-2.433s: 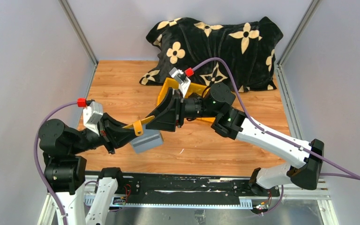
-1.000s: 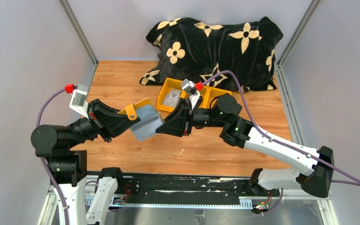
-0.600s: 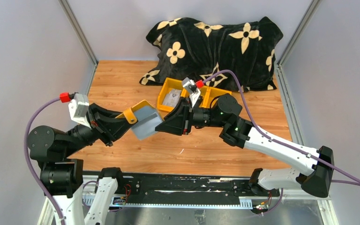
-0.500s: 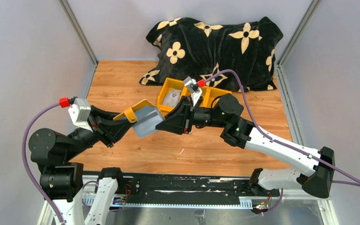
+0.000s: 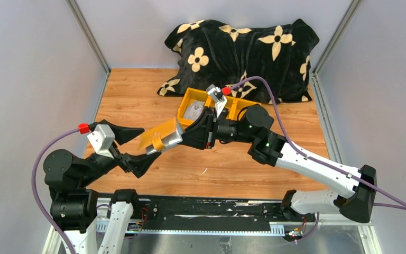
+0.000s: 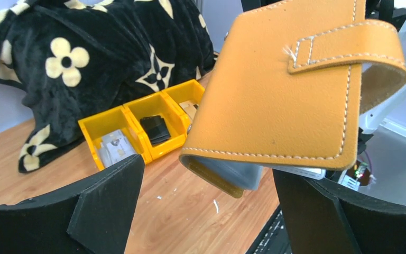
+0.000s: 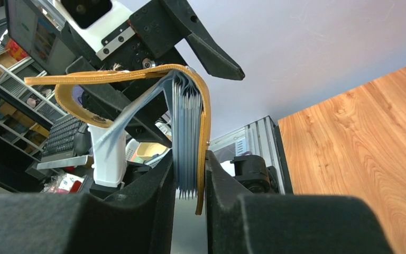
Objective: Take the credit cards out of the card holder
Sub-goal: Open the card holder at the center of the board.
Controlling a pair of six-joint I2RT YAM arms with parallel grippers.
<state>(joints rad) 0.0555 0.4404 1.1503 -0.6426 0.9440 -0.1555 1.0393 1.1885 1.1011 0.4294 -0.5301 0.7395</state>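
The mustard-yellow card holder (image 5: 164, 136) hangs in the air over the table, pinched at one end by my right gripper (image 5: 185, 135). In the right wrist view my right gripper (image 7: 190, 193) is shut on one yellow leaf and the stack of grey sleeves (image 7: 185, 132); the other leaf flops open. My left gripper (image 5: 148, 142) stands wide open just left of the holder. In the left wrist view the card holder (image 6: 280, 90) floats above my left gripper (image 6: 206, 211), touching neither finger. Pale credit cards (image 6: 113, 148) lie in the bin's left compartment.
A yellow three-compartment bin (image 5: 189, 97) stands at the back centre, with a black folded pouch (image 6: 155, 128) in its middle compartment. A black flowered blanket (image 5: 243, 50) is heaped behind it. Both arms meet above the wooden table (image 5: 296, 127).
My left gripper has opened and let go of the card holder. The holder now hangs from the right gripper alone, drooping lower.
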